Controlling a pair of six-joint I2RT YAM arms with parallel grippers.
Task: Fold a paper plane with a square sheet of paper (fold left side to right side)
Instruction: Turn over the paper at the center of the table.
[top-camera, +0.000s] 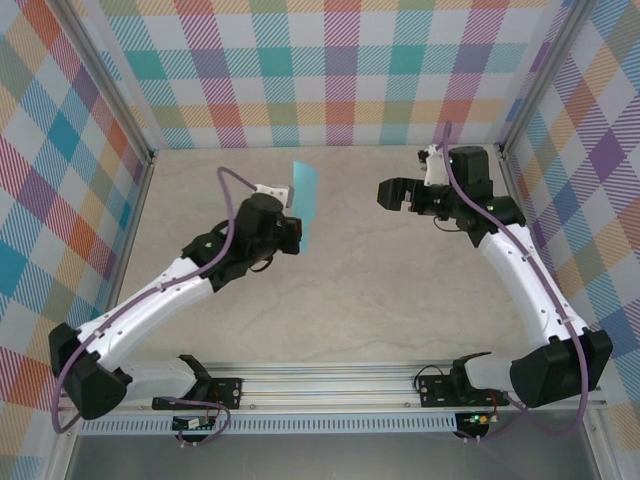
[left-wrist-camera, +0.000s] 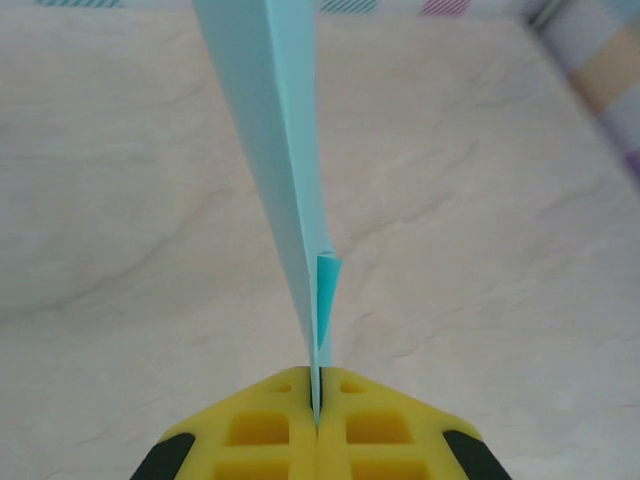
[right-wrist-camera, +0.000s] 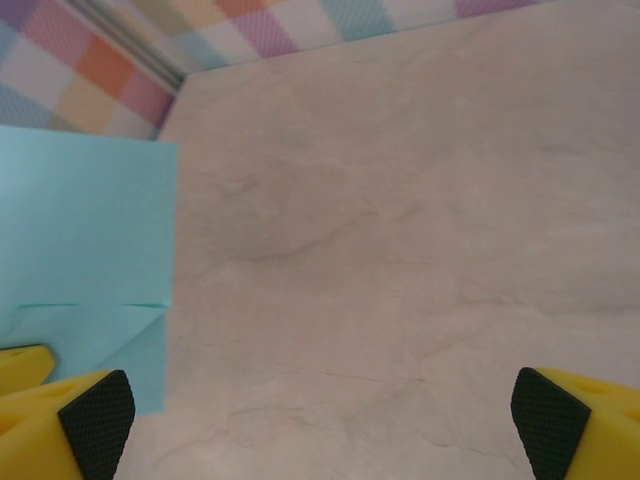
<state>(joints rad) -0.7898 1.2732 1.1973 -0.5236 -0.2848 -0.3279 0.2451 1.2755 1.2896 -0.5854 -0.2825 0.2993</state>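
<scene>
Marbled beige worktop (top-camera: 340, 300) spreads open ahead of me. My left pincer (top-camera: 293, 232) is clamped on the near edge of the square sheet of paper (top-camera: 305, 198), holding it upright, its doubled layers seen edge-on from my left wrist. My right pincer (top-camera: 388, 193), spread wide apart, hangs off to its right without touching, open surface below, plaid walls (top-camera: 340, 70) beyond

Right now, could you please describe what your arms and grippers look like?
The left arm and right arm have white shells, black joints and purple cables; the left gripper and right gripper have yellow fingers with black pads.
</scene>
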